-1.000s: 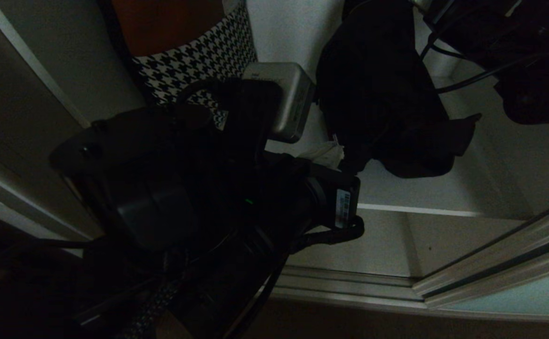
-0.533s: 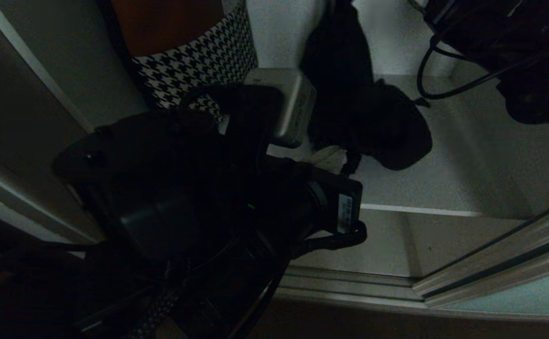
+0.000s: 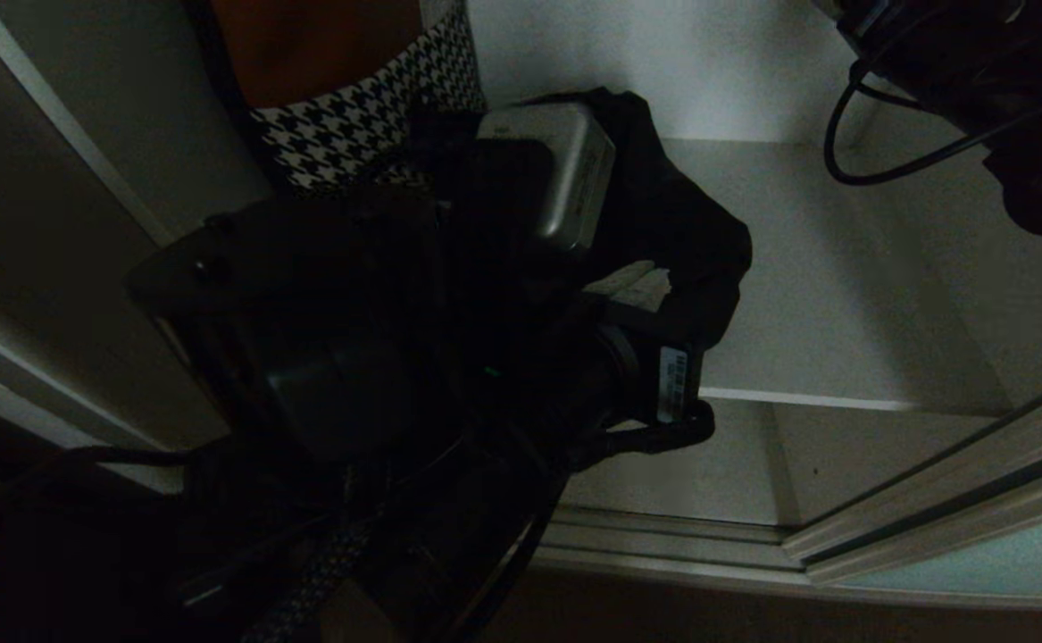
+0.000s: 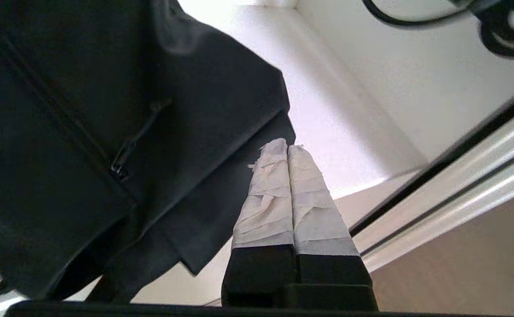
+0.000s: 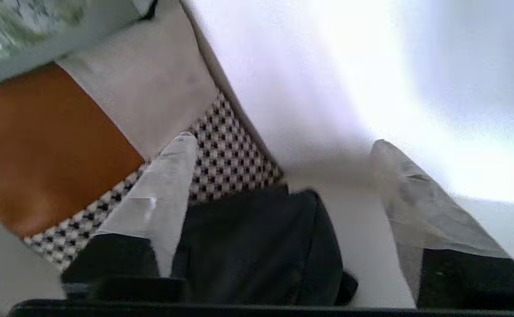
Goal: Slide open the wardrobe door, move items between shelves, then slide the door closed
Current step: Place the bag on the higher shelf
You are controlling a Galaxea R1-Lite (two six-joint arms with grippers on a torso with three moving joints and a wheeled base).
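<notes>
We see the wardrobe open, its door (image 3: pixel 976 554) slid to the right with the silver frame running along the track. The shelf (image 3: pixel 842 295) carries the black bundle (image 3: pixel 681 223), which lies at the shelf's left end, close to the front edge, beside a houndstooth fabric (image 3: pixel 351 125). Our left gripper (image 4: pixel 288 152) sits just beside the bundle with its taped fingers pressed together, holding nothing. Our right gripper (image 5: pixel 283 176) hangs above the bundle, fingers spread wide and released, the bundle lying free below them.
</notes>
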